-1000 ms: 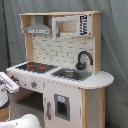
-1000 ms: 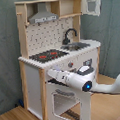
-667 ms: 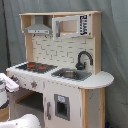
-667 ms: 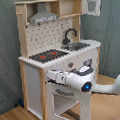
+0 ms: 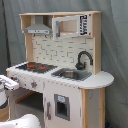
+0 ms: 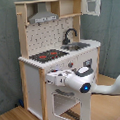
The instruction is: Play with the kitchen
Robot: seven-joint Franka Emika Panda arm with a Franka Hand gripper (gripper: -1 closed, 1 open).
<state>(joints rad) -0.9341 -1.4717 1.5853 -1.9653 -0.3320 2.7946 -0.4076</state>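
Note:
The kitchen (image 5: 60,75) (image 6: 56,61) is a tall toy of light wood and white panels. It has a red-ringed black hob (image 5: 37,66) (image 6: 48,55), a black tap (image 5: 84,59) (image 6: 70,34) over the sink (image 5: 72,75) (image 6: 78,45), a white tile-patterned back, a grey hood (image 5: 39,30) (image 6: 43,17) and a windowed oven door (image 5: 61,106) (image 6: 65,103). My gripper (image 6: 50,78) is at the front panel just under the hob, above the oven door. In the first exterior view it shows only at the left edge (image 5: 6,84).
An upper cabinet door (image 6: 93,5) stands open at the top right in the second exterior view. My white arm (image 6: 105,89) reaches in from the second exterior view's right across the oven front. A grey curtain hangs behind the kitchen, and the floor (image 6: 13,117) is wood.

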